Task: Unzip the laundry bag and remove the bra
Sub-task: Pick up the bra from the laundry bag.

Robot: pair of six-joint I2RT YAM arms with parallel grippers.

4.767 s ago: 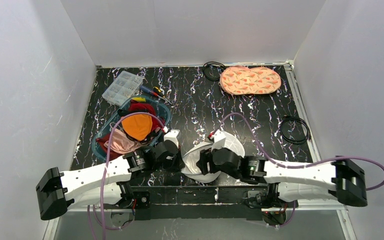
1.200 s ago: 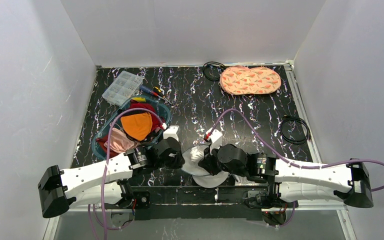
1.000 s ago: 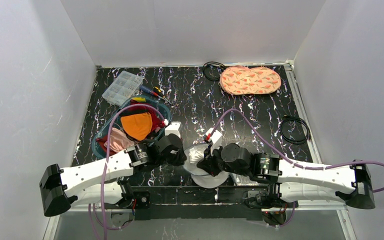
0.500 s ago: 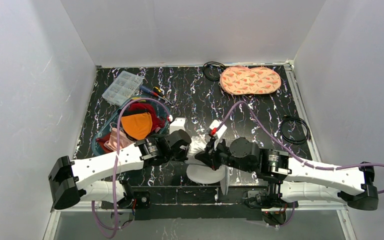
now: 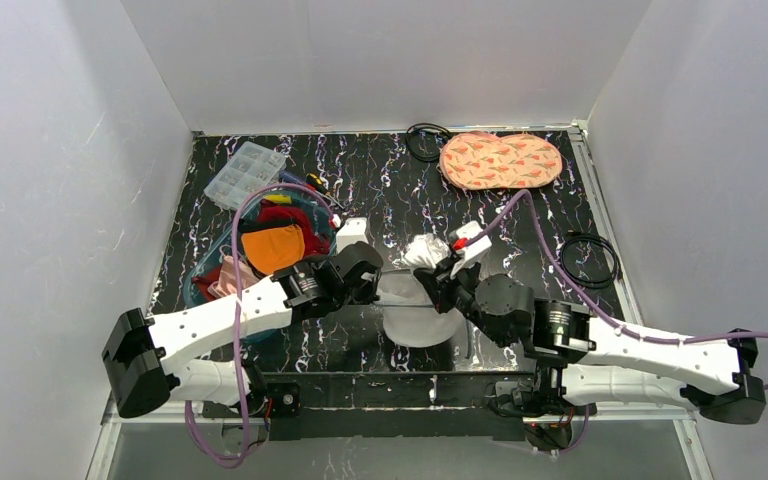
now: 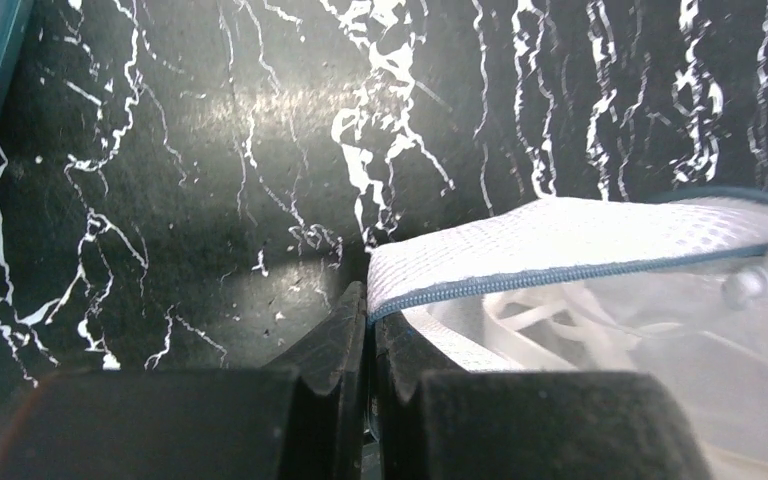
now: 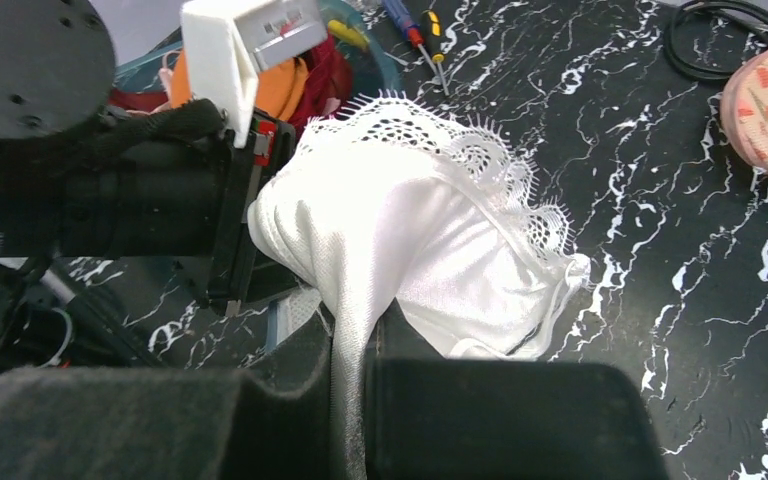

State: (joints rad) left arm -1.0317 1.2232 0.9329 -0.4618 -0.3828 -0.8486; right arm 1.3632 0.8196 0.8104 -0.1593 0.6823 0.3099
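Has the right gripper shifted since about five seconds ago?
Yes. The right gripper, shut on the white lace bra, has moved farther back and rightward in the top view, closer to the pink oval pad.

No wording, brand or number can be read in any view; a small sticker (image 7: pixel 282 28) on the white camera block (image 7: pixel 222 62) is too blurred to read.

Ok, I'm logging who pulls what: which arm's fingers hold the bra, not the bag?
The right arm's fingers, shut on the white lace-edged bra. The left arm's fingers instead pinch the blue-grey zipper rim of the laundry bag.
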